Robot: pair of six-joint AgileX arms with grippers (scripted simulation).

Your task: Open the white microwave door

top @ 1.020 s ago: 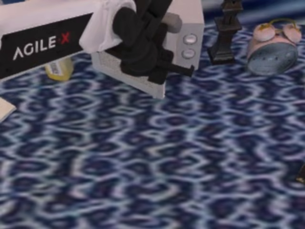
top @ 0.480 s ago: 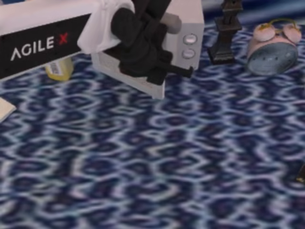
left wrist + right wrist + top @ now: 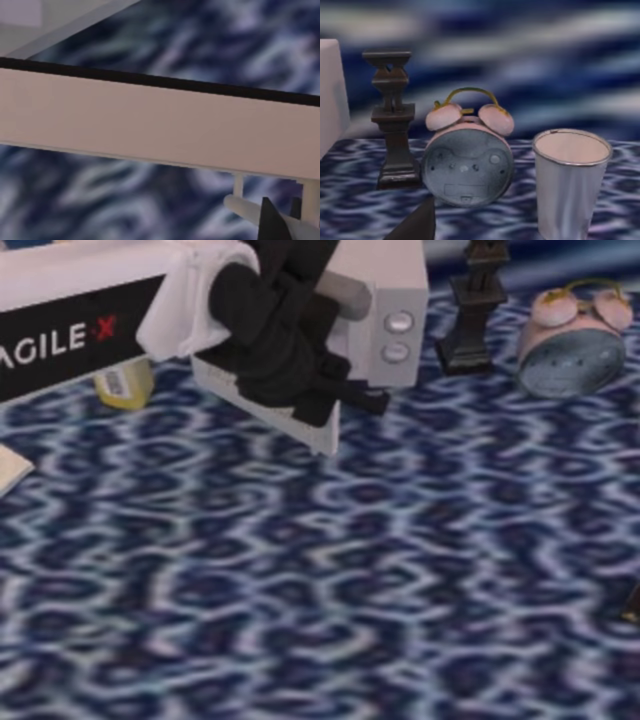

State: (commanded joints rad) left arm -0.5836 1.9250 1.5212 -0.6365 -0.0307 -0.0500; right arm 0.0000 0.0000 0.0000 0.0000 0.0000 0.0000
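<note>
— Any writing you can read?
— "AGILE X" on your left arm point(image 3: 70, 335), the first letter cut off at the frame edge.
— Where's the white microwave point(image 3: 385, 300)?
— Far edge of the desk point(image 3: 330, 580), left of centre. Its door point(image 3: 300, 425) stands swung out. Your left gripper point(image 3: 365, 398) is at the door's free edge — whether it's clamped, I cannot tell.
— Room to move?
— Open desk in front.
</note>
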